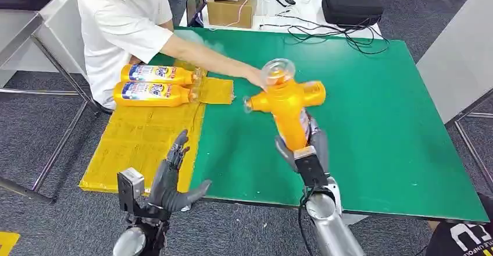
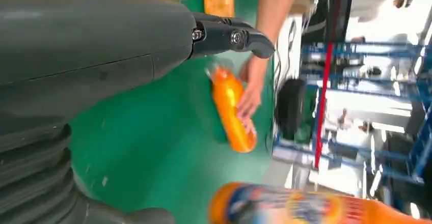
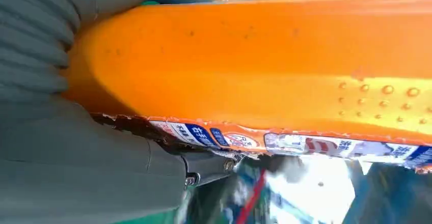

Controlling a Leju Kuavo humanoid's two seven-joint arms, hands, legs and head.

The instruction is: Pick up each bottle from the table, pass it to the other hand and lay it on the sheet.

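My right hand (image 1: 303, 151) grips an orange bottle (image 1: 293, 125) by its lower end and holds it upright over the green table (image 1: 378, 122), clear cap up; up close the bottle (image 3: 254, 66) lies across that hand (image 3: 76, 147). Behind it a second orange bottle (image 1: 315, 92) lies on the table under a person's hand (image 1: 256, 78); the left wrist view shows this bottle (image 2: 232, 107) too. Two more bottles (image 1: 154, 74) (image 1: 152, 93) lie side by side on the yellow sheet (image 1: 139, 139). My left hand (image 1: 171, 177) hovers over the sheet's near edge, fingers spread, holding nothing.
A person in a white shirt (image 1: 116, 17) sits at the table's far left, arm stretched across it. A cardboard box (image 1: 231, 11), a black case (image 1: 352, 4) and cables (image 1: 325, 32) lie beyond the green top. Metal table legs (image 1: 58, 93) stand left.
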